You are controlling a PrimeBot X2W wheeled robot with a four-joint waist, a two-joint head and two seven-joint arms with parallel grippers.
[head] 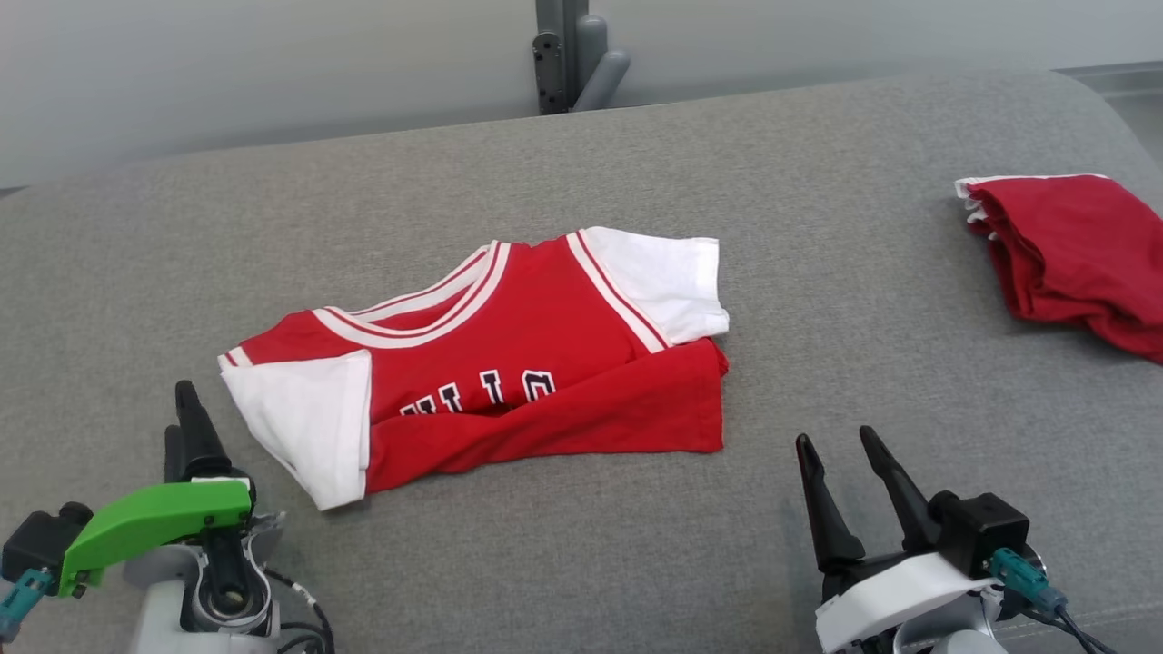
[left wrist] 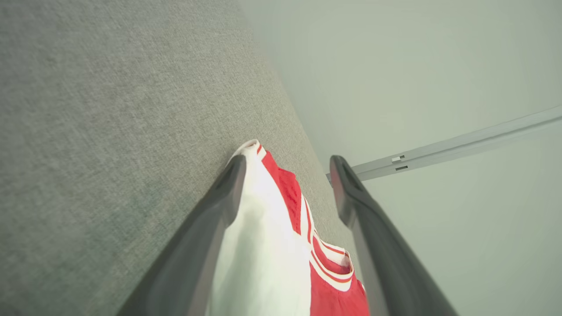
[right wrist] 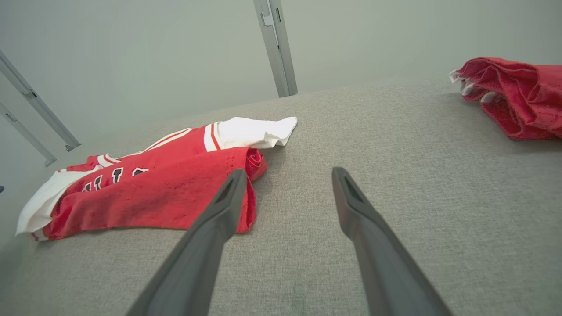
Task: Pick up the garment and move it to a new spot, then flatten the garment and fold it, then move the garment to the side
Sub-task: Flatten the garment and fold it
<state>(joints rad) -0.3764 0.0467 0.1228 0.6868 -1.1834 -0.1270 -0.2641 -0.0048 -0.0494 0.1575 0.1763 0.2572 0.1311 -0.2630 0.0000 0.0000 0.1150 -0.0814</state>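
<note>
The garment point(head: 509, 363) is a red jersey with white sleeves and dark lettering. It lies in the middle of the grey padded surface point(head: 845, 345) with its bottom hem folded up over the front. My left gripper point(head: 182, 413) stands just left of the near white sleeve. In the left wrist view the left gripper point(left wrist: 286, 161) is open, and the garment's point(left wrist: 263, 254) sleeve shows beyond the gap. My right gripper point(head: 836, 438) stands open off the jersey's lower right corner. The right wrist view has this gripper point(right wrist: 289, 171) empty, with the garment point(right wrist: 167, 184) to its left.
A second red cloth point(head: 1072, 254) lies crumpled at the far right of the surface, also in the right wrist view point(right wrist: 513, 96). A grey metal post point(head: 568, 54) rises behind the surface's back edge against a pale wall.
</note>
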